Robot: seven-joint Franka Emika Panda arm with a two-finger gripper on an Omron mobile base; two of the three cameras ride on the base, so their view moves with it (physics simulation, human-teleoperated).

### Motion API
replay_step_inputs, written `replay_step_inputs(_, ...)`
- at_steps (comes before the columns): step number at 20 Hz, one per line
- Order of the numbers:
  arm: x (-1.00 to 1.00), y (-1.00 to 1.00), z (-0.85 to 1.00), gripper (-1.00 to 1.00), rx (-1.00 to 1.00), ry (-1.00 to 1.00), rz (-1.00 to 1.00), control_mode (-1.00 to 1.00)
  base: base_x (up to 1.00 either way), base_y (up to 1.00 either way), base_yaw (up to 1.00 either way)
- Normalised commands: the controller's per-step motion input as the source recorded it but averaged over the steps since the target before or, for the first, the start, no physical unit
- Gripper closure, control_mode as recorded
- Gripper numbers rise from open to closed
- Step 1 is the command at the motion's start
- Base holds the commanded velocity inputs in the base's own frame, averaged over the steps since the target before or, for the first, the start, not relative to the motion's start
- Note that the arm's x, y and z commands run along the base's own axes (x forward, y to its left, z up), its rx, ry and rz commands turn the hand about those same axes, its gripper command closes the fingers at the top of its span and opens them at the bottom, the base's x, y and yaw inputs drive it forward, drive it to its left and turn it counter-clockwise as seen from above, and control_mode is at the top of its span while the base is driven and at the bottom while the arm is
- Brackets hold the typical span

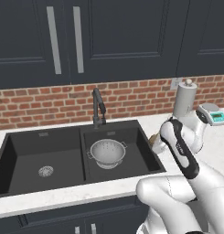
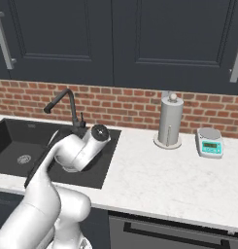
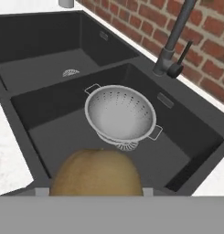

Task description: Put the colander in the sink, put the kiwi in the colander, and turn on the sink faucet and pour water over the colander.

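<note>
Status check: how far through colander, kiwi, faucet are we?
Done: the colander sits upright in the right basin of the sink, empty. In hand: the kiwi is at the gripper, close in the hand view, over the sink's near edge and short of the colander. Left: drop the kiwi in the bowl, then turn on the faucet; no water is running.

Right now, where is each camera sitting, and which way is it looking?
Left base view: behind the arm on its left, looking forward and down at the sink, the colander and the sink faucet; the white arm rises at lower right.
Right base view: behind the arm on its right, facing the sink, faucet, paper-towel holder and scale; the arm rises at lower left.
Hand view: on the hand, looking down past the kiwi into the colander.
Both base views share the sink and faucet.
</note>
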Motion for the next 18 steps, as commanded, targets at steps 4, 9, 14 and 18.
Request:
replay_step_inputs(4,0.61,0.36,0.22,1.00,0.06,0.07,0.09,-1.00,0.00,0.00,0.00)
replay_step_inputs(9,0.54,0.62,0.00,1.00,0.00,0.02,0.00,-1.00,0.00,0.00,0.00)
replay_step_inputs(14,0.08,0.58,-0.25,1.00,0.01,-0.08,-0.04,-1.00,0.00,0.00,0.00)
replay_step_inputs(18,0.00,0.29,-0.37,1.00,0.03,-0.23,-0.03,-1.00,0.00,0.00,0.00)
